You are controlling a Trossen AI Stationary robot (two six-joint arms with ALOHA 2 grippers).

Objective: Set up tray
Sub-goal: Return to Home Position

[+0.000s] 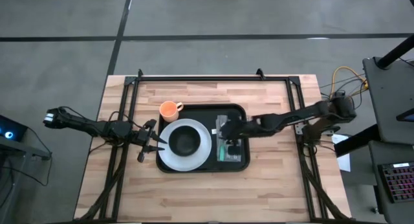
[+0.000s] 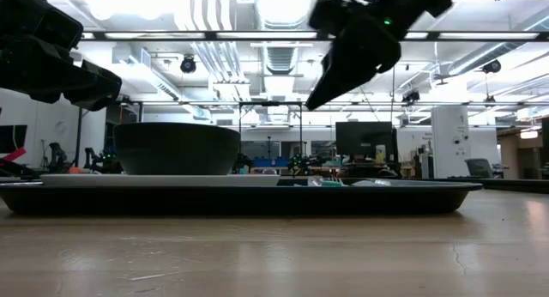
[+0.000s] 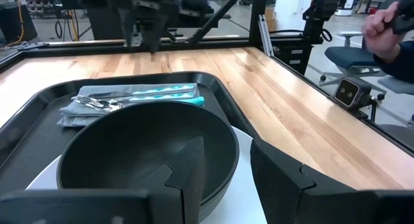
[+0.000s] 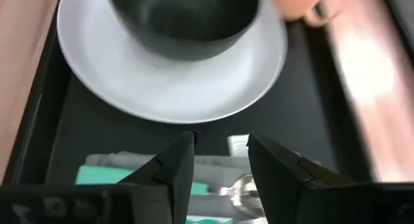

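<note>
The black tray (image 1: 213,114) lies mid-table. A white plate (image 1: 200,156) rests on its left half, and a black bowl (image 1: 184,142) stands on the plate. A grey napkin (image 3: 84,111) with teal-handled cutlery (image 3: 162,91) lies on the tray's right part. An orange cup (image 1: 169,110) stands at the tray's far left corner. My right gripper (image 4: 220,153) hovers open above the napkin's far end (image 1: 223,128), slanting down, holding nothing. My left gripper (image 3: 226,172) waits open and raised at the plate's left rim (image 1: 155,143), facing the bowl (image 3: 149,146).
Black frame rails (image 1: 200,77) run along the table's far edge and down both sides. Bare wood (image 1: 207,195) lies between the tray and the near edge. A person's hand (image 3: 385,26) shows beyond the table in the left wrist view.
</note>
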